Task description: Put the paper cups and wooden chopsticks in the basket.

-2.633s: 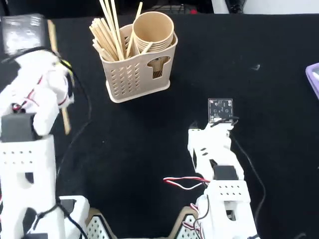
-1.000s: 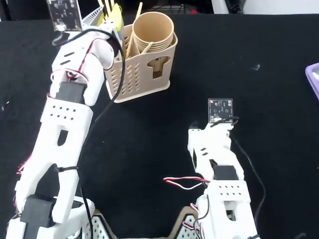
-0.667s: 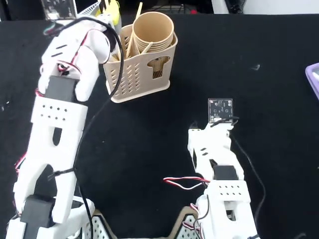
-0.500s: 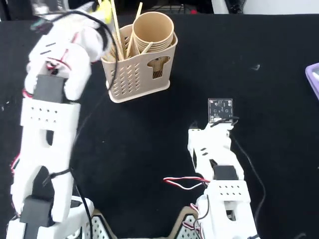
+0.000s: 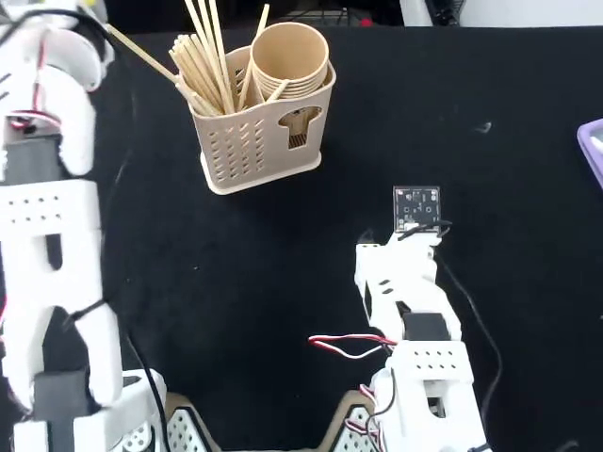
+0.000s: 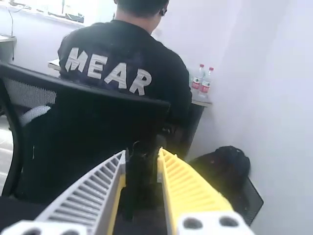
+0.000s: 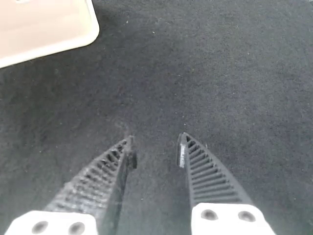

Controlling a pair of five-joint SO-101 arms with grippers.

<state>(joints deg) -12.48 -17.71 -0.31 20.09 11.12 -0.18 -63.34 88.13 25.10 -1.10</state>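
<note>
Basket (image 5: 259, 141) near the table's (image 5: 490, 235) far edge, left of centre, held stacked paper cups (image 5: 289, 58) and bundled chopsticks (image 5: 203, 56). One stray chopstick (image 5: 146, 58) leaned out over its rim. Left gripper (image 6: 142, 159) narrowly parted, empty; right gripper (image 7: 155, 147) wider, empty. I judged the task nearly complete.
</note>
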